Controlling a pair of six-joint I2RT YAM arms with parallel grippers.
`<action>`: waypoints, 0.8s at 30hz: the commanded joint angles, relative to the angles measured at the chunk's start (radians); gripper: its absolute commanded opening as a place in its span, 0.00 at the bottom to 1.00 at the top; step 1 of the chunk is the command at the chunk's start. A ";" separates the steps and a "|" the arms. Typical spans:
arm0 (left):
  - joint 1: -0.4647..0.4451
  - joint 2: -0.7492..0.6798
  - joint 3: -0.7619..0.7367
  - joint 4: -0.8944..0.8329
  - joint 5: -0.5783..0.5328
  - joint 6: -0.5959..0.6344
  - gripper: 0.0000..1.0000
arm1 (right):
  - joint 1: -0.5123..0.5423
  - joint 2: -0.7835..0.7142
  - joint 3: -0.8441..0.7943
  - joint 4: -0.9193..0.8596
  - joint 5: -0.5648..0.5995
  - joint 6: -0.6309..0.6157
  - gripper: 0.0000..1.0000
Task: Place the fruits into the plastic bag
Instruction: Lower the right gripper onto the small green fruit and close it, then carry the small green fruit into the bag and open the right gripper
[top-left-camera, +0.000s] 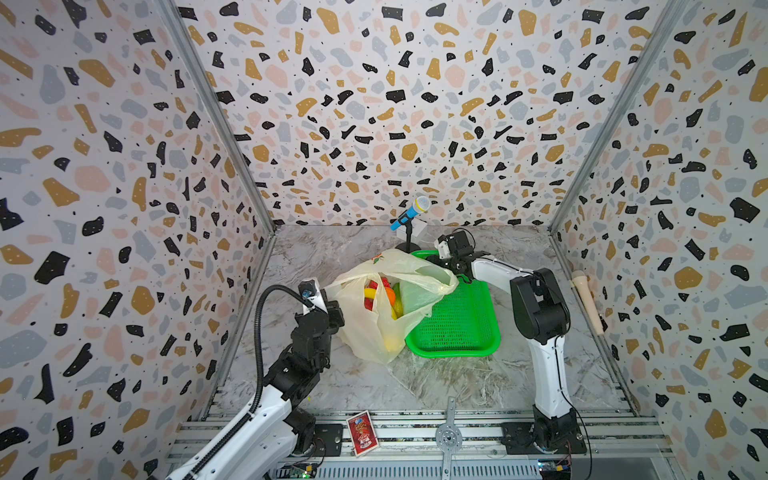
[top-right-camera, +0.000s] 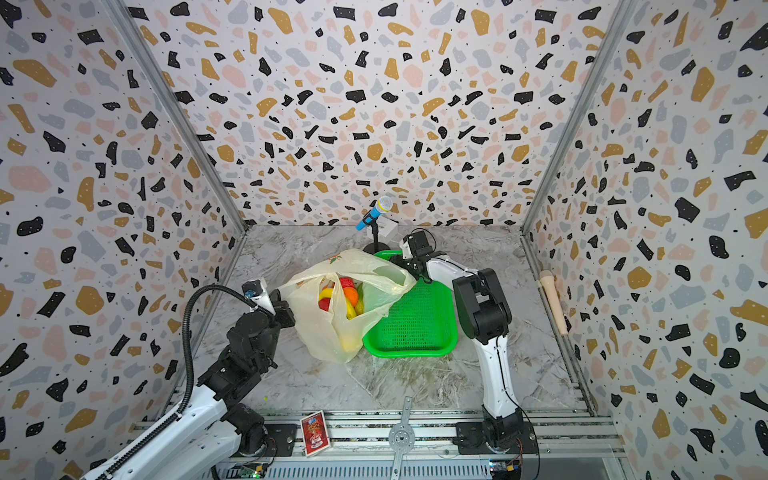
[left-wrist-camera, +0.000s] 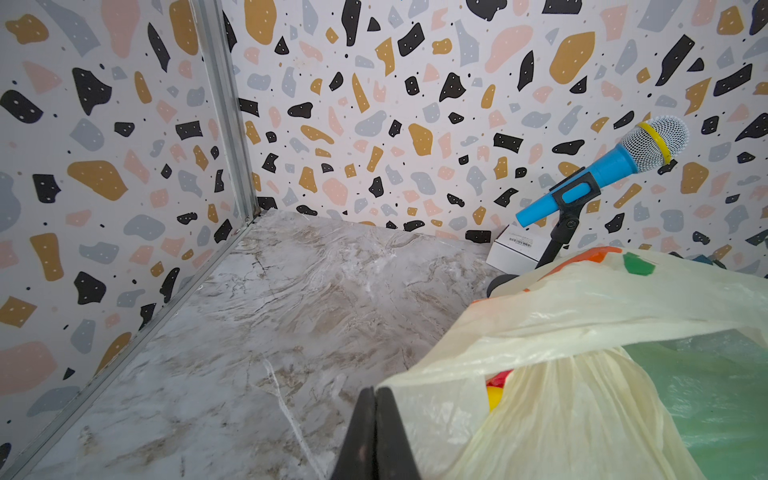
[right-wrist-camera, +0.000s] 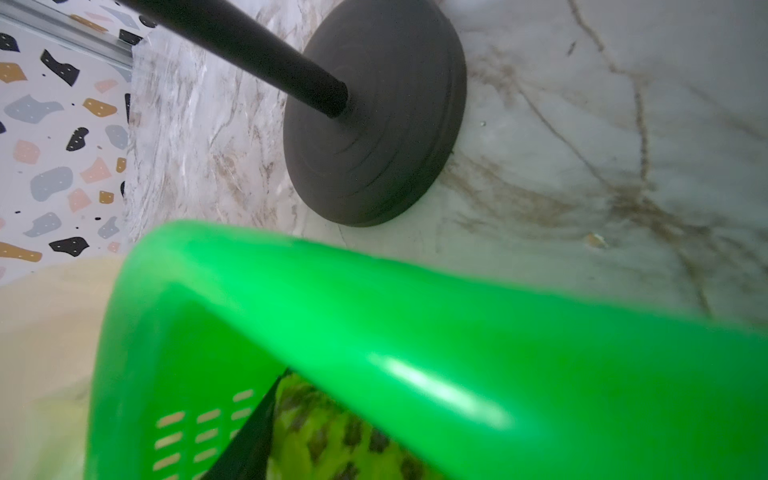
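The plastic bag (top-left-camera: 386, 316) sits on the marble tabletop (top-left-camera: 436, 382) near the middle in both top views. Its mouth gapes upward and its right side is draped over the left edge of the green perforated basket (top-left-camera: 457, 328). Inside the bag lie the fruits (top-left-camera: 380, 297): a yellow banana (top-left-camera: 369, 293), an orange (top-left-camera: 390, 294), something red (top-left-camera: 368, 306) and a green piece beside the orange. A yellow fruit (top-left-camera: 390, 343) shows through the film lower down.

One more fruit is outside the bag. The bumpy green fruit (right-wrist-camera: 340, 440) lies in the far corner of the basket, seen only in the right wrist view, just under the rim.

The left gripper (left-wrist-camera: 375, 411) is at the bag's left rim. Its two dark fingers are pressed together, with the cream film pinched between them, holding that side of the mouth up.

The right gripper (top-left-camera: 440, 262) reaches down into the basket's far corner, behind the bag's right rim. In the right wrist view, one dark finger (right-wrist-camera: 249, 440) stands right against the bumpy green fruit. The other finger is out of sight, but the jaws stand about half open; I cannot tell whether the fruit is gripped.

Just beyond the basket's far rim is the round black base (right-wrist-camera: 374, 124) of a stand holding a blue toy microphone (top-left-camera: 411, 212). A small white box (left-wrist-camera: 515, 249) sits behind it against the back wall.
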 joint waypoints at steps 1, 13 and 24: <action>0.006 -0.013 0.022 0.024 -0.013 0.022 0.00 | 0.005 -0.047 -0.003 -0.059 0.042 -0.018 0.37; 0.006 -0.005 0.021 0.038 0.007 0.010 0.00 | -0.108 -0.583 -0.272 -0.016 0.125 -0.087 0.29; 0.006 -0.009 0.015 0.062 0.075 -0.001 0.00 | 0.254 -0.829 -0.267 -0.038 -0.003 -0.367 0.29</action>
